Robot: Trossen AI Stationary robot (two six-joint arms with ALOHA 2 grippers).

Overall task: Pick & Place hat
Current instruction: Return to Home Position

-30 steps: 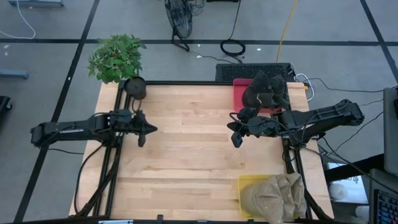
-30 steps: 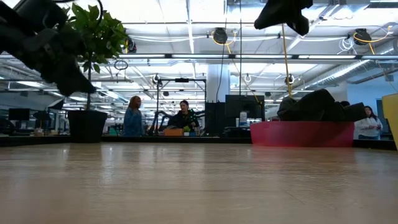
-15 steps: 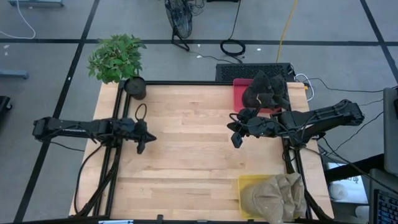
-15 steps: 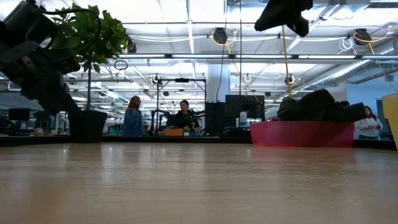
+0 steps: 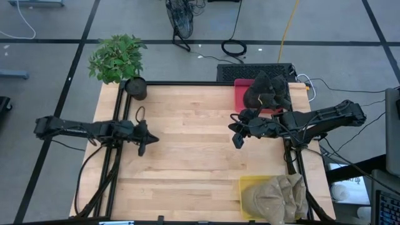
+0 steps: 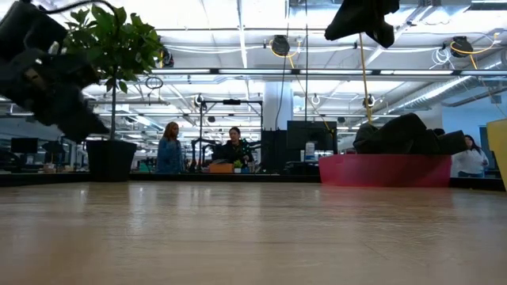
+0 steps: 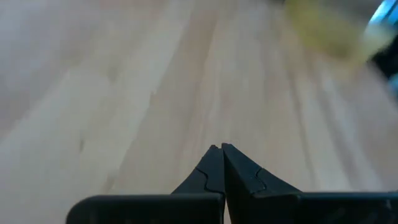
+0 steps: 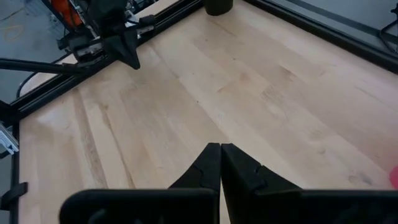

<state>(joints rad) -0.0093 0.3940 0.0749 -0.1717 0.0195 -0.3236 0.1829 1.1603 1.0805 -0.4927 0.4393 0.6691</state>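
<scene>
Left jaws, right jaws: both closed tight, nothing held. Brown hat (image 5: 275, 199) in yellow bin (image 5: 249, 183), near-right corner of counter (image 5: 187, 162). Retract arms high and slow; steer right one clear of red bin (image 5: 240, 87).

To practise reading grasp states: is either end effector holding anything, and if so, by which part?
Nothing is held: the left end effector and the right end effector are both shut and empty.

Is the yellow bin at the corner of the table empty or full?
Full. The yellow bin holds a heap of brown caps that covers most of its inside; only one yellow strip stays bare.
</scene>
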